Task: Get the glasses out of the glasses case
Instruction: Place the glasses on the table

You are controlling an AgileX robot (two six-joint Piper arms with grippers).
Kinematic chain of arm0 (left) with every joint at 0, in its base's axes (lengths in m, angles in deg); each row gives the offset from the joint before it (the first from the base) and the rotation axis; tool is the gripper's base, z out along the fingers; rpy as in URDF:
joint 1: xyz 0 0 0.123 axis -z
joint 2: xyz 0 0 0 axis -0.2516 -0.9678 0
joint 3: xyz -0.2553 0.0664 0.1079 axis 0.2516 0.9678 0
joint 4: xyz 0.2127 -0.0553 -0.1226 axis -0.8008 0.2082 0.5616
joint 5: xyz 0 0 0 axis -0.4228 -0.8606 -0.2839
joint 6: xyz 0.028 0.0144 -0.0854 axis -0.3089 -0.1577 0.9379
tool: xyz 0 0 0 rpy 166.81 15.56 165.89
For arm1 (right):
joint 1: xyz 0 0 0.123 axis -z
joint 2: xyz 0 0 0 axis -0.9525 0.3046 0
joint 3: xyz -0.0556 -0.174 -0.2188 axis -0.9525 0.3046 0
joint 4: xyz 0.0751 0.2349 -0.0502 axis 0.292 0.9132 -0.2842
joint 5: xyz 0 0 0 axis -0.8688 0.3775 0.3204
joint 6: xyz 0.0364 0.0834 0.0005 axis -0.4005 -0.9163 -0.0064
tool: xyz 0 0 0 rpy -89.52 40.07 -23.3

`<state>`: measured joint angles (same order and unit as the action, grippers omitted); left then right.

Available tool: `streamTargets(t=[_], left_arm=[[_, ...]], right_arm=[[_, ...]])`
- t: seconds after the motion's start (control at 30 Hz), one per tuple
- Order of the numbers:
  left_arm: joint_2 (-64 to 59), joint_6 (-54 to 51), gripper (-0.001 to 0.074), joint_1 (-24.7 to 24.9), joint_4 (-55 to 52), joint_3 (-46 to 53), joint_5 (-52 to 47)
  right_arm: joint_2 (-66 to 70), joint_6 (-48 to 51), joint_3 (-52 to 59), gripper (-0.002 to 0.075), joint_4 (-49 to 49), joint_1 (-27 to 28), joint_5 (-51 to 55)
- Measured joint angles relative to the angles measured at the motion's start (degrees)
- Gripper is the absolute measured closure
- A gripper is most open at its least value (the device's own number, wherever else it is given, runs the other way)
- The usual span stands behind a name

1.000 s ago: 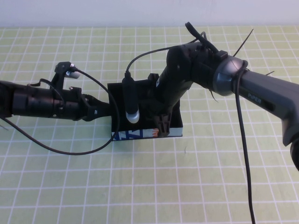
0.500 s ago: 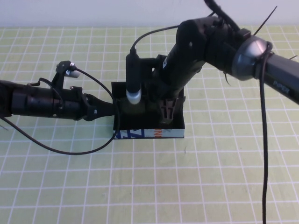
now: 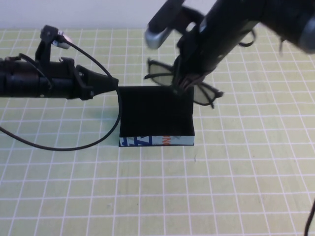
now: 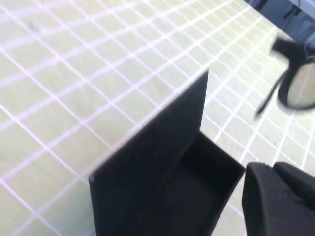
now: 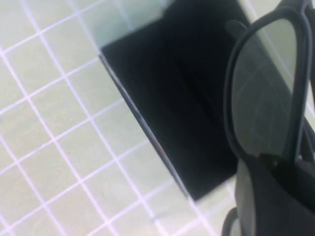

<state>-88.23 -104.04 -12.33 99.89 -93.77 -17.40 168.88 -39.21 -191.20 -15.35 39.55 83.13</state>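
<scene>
The glasses case [image 3: 155,115] lies open at the table's middle, its inside black and empty, its pale blue lettered front [image 3: 157,141] toward me. My right gripper [image 3: 181,87] is shut on the black glasses [image 3: 162,73] at their bridge and holds them folded in the air above the case's back edge. In the right wrist view the glasses [image 5: 266,98] hang over the open case [image 5: 182,98]. My left gripper [image 3: 112,83] is shut, its tip up at the case's left side. In the left wrist view it [image 4: 273,172] sits beside the case [image 4: 147,167], with the glasses [image 4: 295,83] beyond.
The table is a green mat with a white grid [image 3: 221,187]. A black cable [image 3: 59,146] loops from the left arm onto the mat left of the case. The white wall runs along the far edge.
My right gripper has risen out of the case with the glasses in it. My left arm has moved up at the case's left side.
</scene>
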Motion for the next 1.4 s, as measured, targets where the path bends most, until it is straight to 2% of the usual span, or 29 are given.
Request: streamTargets(t=[0.2, 0.37, 0.5, 0.7, 1.0, 1.3, 1.4], left_arm=[[3.9, 1.5, 0.0739, 0.0, -0.6, 0.0, 1.8], [6.3, 3.1, 0.0739, 0.0, -1.5, 0.0, 3.7], [7.8, 4.2, 0.0739, 0.0, -2.8, 0.0, 5.0], [9.4, 6.2, 0.0739, 0.0, -4.0, 0.0, 8.8], [9.6, 7.2, 0.0739, 0.9, -6.9, 0.0, 8.3], [9.6, 8.2, 0.0739, 0.9, -8.8, 0.0, 7.8], [9.6, 8.2, 0.0739, 0.9, -8.8, 0.0, 7.5]], right_arm=[[-5.8, -14.7, 3.5, 0.0692, -0.1, 7.1, 2.1], [-11.8, -23.9, 14.6, 0.0692, 0.1, 13.3, -3.4], [-15.5, -26.9, 25.5, 0.0692, 5.4, 16.2, -9.8], [-14.3, -27.6, 35.2, 0.0692, 13.2, 16.5, -17.8], [-4.7, -28.7, 36.2, 0.0692, 18.1, 16.5, -25.1], [-1.1, -28.7, 36.2, 0.0692, 18.6, 16.5, -26.8], [-1.1, -28.7, 36.2, 0.0671, 18.6, 16.5, -26.8]])
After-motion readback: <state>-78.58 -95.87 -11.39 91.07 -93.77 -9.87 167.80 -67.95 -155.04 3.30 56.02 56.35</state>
